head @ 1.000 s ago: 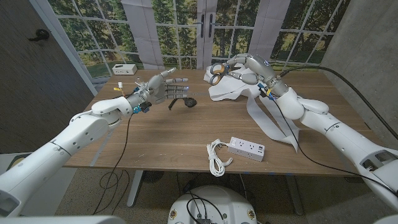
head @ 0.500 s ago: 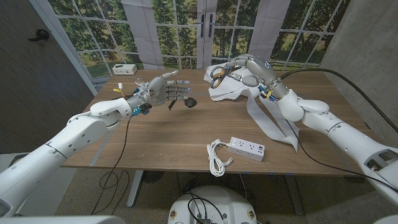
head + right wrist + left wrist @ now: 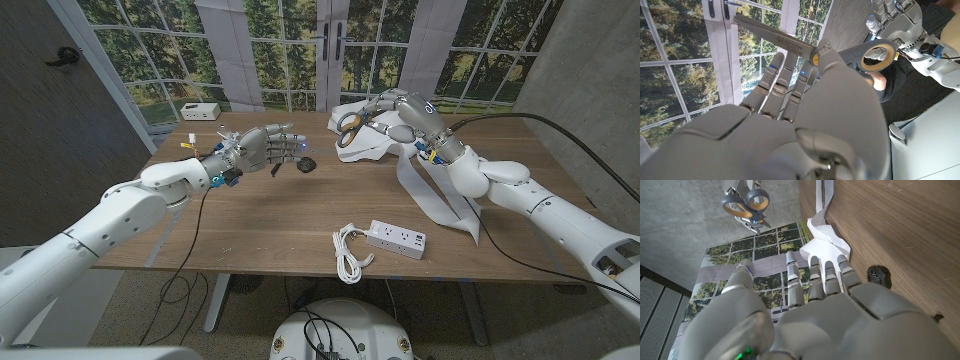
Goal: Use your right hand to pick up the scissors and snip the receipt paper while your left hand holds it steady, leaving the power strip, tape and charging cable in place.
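Scissors [image 3: 352, 119] up off the table in the right hand [image 3: 385, 110], fingers pinching them near the pivot, the grey, yellow-lined loops free, steel blades jutting out above the crumpled white receipt paper [image 3: 372, 146] at the far side, its long ribbon trailing toward the near edge. Pickup looks done; the cut isn't. Left hand [image 3: 268, 146] hovers, fingers straight and close together, holding nothing, well short of the paper. Next, I'd say, it must pin that thin strip. Power strip [image 3: 396, 238] and coiled cable [image 3: 349, 252] sit near the front.
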Robot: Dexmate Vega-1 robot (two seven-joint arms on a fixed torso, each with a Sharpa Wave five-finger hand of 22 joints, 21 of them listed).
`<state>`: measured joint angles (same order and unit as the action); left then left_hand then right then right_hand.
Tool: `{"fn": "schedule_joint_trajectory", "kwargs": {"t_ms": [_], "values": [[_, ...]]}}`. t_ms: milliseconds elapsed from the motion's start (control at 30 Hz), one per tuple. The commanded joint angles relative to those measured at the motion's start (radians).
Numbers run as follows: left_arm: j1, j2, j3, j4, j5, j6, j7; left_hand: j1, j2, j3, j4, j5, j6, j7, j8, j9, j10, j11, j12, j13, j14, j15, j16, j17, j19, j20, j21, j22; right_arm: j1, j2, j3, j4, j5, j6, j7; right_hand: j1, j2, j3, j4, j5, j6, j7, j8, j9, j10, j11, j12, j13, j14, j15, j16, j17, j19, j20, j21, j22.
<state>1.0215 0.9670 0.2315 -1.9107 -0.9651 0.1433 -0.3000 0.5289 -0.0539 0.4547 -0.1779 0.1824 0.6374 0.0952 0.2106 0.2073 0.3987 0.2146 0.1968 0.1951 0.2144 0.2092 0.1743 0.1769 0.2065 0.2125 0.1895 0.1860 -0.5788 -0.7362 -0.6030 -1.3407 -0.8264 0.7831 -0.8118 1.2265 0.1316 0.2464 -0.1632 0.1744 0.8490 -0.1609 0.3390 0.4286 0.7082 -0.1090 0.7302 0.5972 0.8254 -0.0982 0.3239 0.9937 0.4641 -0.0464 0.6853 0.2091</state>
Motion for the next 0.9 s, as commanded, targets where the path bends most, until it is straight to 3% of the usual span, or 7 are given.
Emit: {"fn": "schedule_joint_trajectory", "kwargs": {"t_ms": [33, 133, 433, 733, 900], "values": [[-0.010, 0.012, 0.004, 0.001, -0.028, 0.016, -0.050, 0.018, -0.045, -0.018, 0.012, 0.006, 0.000, 0.021, -0.002, -0.004, -0.004, 0.003, 0.006, 0.000, -0.035, 0.004, 0.001, 0.002, -0.014, 0.002, 0.006, 0.000, 0.001, -0.028, -0.025, -0.032, -0.056, -0.024, -0.060, 0.008, 0.012, 0.012, 0.017, 0.004, 0.040, -0.025, -0.003, 0.001, 0.088, -0.079, 0.006, 0.039, 0.011, -0.140, -0.007, 0.004, -0.002, -0.061, 0.011, 0.001], [-0.019, 0.013, 0.010, 0.013, -0.031, 0.011, -0.084, 0.050, -0.044, -0.025, 0.016, 0.021, 0.011, 0.036, -0.003, -0.008, -0.053, 0.001, -0.004, -0.001, -0.059, 0.005, 0.001, 0.002, -0.033, 0.003, 0.004, -0.001, 0.006, -0.029, -0.033, -0.032, -0.074, -0.029, -0.082, 0.008, 0.011, 0.011, 0.017, 0.003, 0.040, -0.024, -0.003, 0.000, 0.087, -0.078, 0.005, 0.039, 0.014, -0.140, -0.007, 0.006, -0.003, -0.061, 0.015, 0.000], [-0.017, 0.012, 0.010, 0.012, -0.042, 0.003, -0.109, 0.118, -0.011, -0.038, 0.026, 0.014, 0.015, 0.039, -0.005, -0.008, -0.172, 0.004, -0.008, -0.002, -0.144, 0.007, 0.000, 0.002, -0.092, 0.003, 0.000, 0.000, 0.027, -0.030, -0.065, -0.026, -0.130, -0.052, -0.156, 0.009, 0.011, 0.008, 0.016, 0.003, 0.043, -0.024, -0.004, -0.003, 0.089, -0.077, 0.004, 0.040, 0.018, -0.140, -0.013, 0.010, -0.007, -0.061, 0.024, -0.001], [-0.025, 0.005, 0.015, 0.021, -0.059, 0.012, -0.127, 0.147, 0.007, -0.042, 0.026, 0.018, 0.074, 0.030, 0.015, -0.006, -0.189, 0.001, 0.000, -0.002, -0.174, 0.007, 0.001, 0.002, -0.109, 0.003, 0.003, 0.000, 0.048, -0.042, -0.097, -0.029, -0.158, -0.067, -0.185, 0.012, 0.013, 0.007, 0.016, 0.002, 0.041, -0.023, -0.005, -0.003, 0.083, -0.079, -0.001, 0.042, 0.014, -0.140, -0.023, 0.012, -0.017, -0.064, 0.033, -0.003], [-0.049, 0.001, 0.036, 0.038, -0.055, 0.021, -0.161, 0.151, 0.010, -0.045, 0.028, 0.020, 0.085, 0.043, 0.017, -0.006, -0.180, 0.000, 0.006, -0.002, -0.176, 0.007, 0.003, 0.002, -0.111, 0.003, 0.004, 0.000, 0.057, -0.049, -0.114, -0.037, -0.185, -0.085, -0.204, 0.015, 0.014, 0.005, 0.016, 0.002, 0.039, -0.021, -0.007, -0.005, 0.083, -0.070, -0.003, 0.041, 0.014, -0.140, -0.028, 0.016, -0.024, -0.062, 0.041, -0.003]]}}
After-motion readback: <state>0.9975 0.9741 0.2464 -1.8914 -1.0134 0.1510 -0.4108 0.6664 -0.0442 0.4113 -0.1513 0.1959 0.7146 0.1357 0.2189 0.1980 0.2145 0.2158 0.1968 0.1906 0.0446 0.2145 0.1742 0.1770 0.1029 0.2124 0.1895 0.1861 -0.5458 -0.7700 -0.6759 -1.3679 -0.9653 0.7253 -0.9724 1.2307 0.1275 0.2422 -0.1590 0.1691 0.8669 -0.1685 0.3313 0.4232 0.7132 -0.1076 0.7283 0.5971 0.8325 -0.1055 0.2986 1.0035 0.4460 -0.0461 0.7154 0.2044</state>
